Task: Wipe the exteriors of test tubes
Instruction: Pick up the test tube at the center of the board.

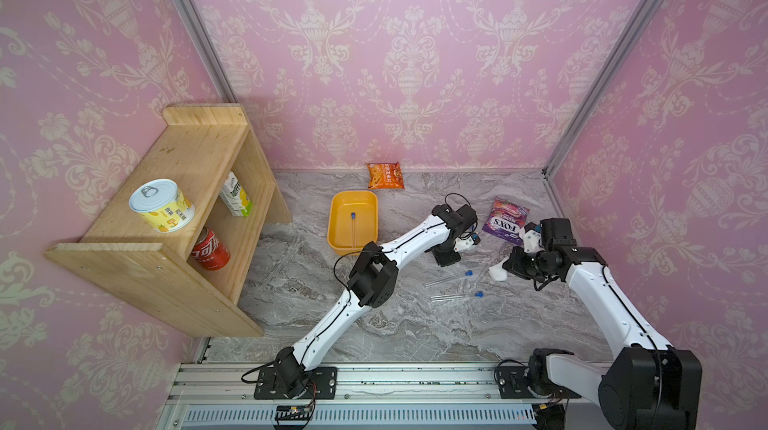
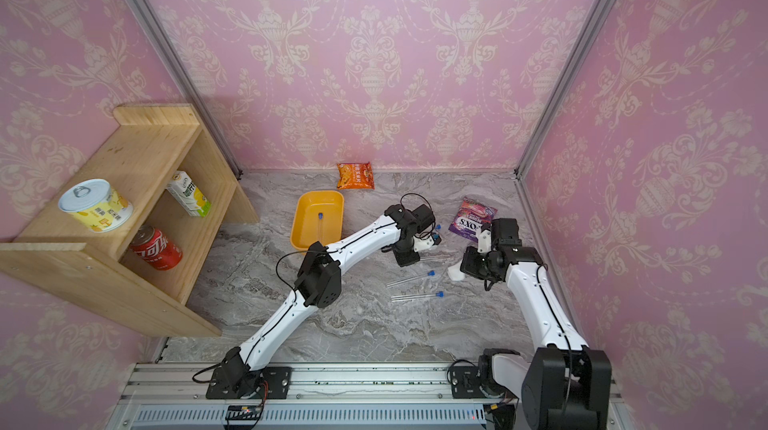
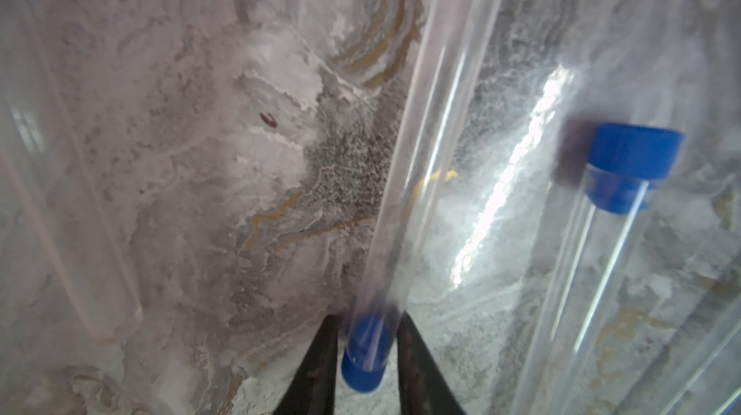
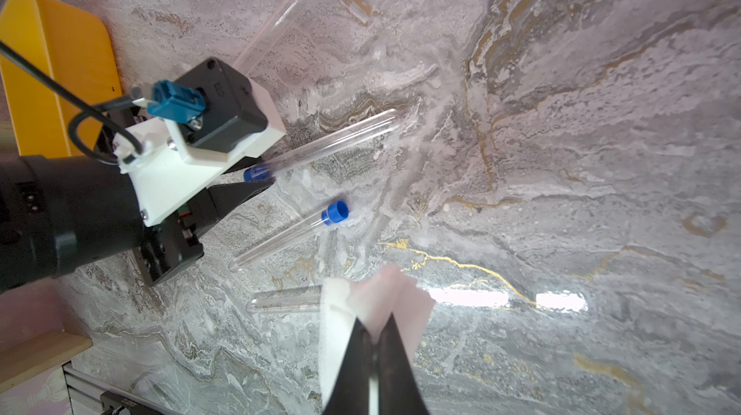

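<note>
The tube I'm after [image 3: 421,152] lies on the marble table [image 1: 415,324]. It sits between the purple candy bag [image 1: 505,220] and a neighbouring tube [image 3: 593,252], off to the side of the yellow tray [image 1: 331,224]. The left gripper [image 3: 369,322] is down at its blue cap [image 3: 363,357], one jaw on each side with barely a sliver of gap. I cannot tell whether they bite or merely flank it.

That grip is my main worry. The cap is round, slick and short, so I judge that an off-centre squeeze could squirt it out and send the tube rolling. If the grip does hold, the whole clear length would hang off one end. Pressure from the wipe could then pivot the tube in the jaws, or perhaps pull the cap loose.

The neighbouring tube lies just beside it, cap pointing the opposite way. A tilted lift or a swing of the long end could knock it.

The right gripper [image 4: 375,322] has its jaws pressed together on the white wipe [image 4: 377,296], pinching it at a fold. In the right wrist view the wipe covers the end of a third tube [image 4: 284,298], so carrying the wipe across low could drag that one along. Only a small fold is held, so hard rubbing might tug the wipe free. Another tube [image 1: 353,228] rests in the tray, out of harm's way.
</note>
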Robot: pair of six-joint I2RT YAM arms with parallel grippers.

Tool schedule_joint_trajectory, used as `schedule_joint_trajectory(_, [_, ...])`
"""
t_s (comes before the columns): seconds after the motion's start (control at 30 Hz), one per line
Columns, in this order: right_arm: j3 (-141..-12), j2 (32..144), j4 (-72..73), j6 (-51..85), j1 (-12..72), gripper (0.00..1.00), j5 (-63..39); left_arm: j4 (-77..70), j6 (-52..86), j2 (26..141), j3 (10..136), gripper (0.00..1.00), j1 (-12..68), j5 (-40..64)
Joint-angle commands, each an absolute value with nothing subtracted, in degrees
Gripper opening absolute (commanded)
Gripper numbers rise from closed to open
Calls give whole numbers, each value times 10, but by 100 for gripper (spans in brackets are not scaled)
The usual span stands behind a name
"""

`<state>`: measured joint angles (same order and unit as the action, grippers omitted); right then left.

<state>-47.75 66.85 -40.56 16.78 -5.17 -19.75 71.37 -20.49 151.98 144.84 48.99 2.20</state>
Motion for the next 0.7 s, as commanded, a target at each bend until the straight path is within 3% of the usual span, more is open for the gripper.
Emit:
schedule_joint_trajectory(0.0, [-469,657,-404,178,-54,0,-203,734,-214,1538,1455,25,492,21])
schedule_joint_trajectory(0.3, [-469,657,-404,178,-54,0,-203,732,-213,1537,1455,15,496,15])
schedule_joint_trajectory(0.67, [-470,657,-404,178,-54,0,-205,673,-200,1480,1380,13,497,16])
